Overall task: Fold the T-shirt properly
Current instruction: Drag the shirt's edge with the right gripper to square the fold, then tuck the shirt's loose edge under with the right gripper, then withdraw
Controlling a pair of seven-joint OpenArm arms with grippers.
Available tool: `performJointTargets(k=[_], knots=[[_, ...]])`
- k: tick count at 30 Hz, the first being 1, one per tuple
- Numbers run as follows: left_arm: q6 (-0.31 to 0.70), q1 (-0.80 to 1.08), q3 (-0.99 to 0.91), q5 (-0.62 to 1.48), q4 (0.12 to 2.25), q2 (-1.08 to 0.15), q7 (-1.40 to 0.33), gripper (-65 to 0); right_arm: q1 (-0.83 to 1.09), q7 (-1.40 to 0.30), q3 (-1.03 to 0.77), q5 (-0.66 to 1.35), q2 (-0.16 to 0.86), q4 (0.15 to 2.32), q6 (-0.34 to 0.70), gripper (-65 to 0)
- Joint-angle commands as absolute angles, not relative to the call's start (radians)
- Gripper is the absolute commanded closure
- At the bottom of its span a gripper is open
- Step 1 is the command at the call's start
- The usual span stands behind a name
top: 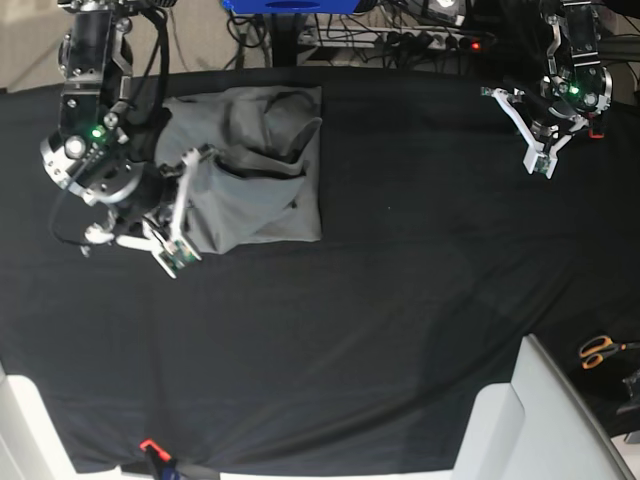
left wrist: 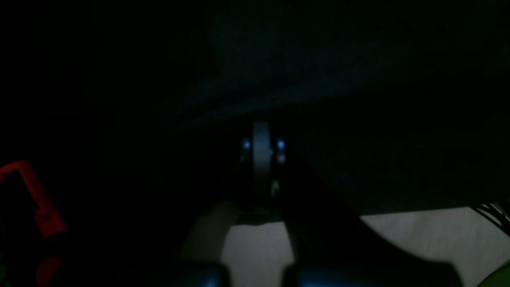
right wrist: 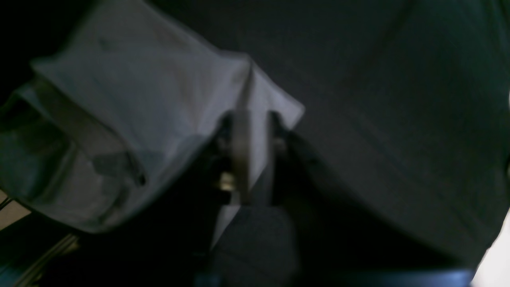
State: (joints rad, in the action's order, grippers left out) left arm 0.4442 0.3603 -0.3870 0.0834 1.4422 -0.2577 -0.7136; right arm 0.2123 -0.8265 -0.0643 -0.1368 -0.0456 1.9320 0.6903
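Your plain medium-grey cotton T-shirt [top: 255, 170] lies partly folded into a rough rectangle on the black cloth sheet [top: 400, 300] that covers the tabletop, toward the far side and on the base view's left. Its surface is rumpled, with creases running across the upper half.

Your right end effector [top: 170, 215] hangs above the shirt's near left edge. In the right wrist view its two fingers [right wrist: 239, 151] are nearly shut above the grey fabric with nothing between them, with a corner of the shirt lying flat below and beyond the tips. That view is blurred.

Your left end effector [top: 540, 150] hangs over the bare black sheet at the far right of the base view, well apart from the shirt. Its wrist view is very dark; the fingers [left wrist: 261, 151] appear pressed together with nothing between them.

A pair of orange-handled scissors [top: 603, 350] lies off the sheet at the right edge.
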Motion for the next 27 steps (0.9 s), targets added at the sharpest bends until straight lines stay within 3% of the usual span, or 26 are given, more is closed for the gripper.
performJointTargets(k=[1, 15, 27], knots=[[0.441, 0.364, -0.389, 0.076, 1.445, -0.266, -0.73, 0.0, 0.213, -0.834, -0.074, -0.131, -0.045, 1.931, 0.691, -0.6], [0.441, 0.364, -0.389, 0.076, 1.443, -0.265, -0.73, 0.0, 0.255, -0.839, -0.067, -0.127, -0.054, 1.738, 0.69, -0.6], [0.44, 0.367, -0.389, 0.076, 1.442, -0.265, -0.73, 0.0, 0.165, -0.84, 0.087, -0.127, -0.056, 1.667, 0.687, -0.6]])
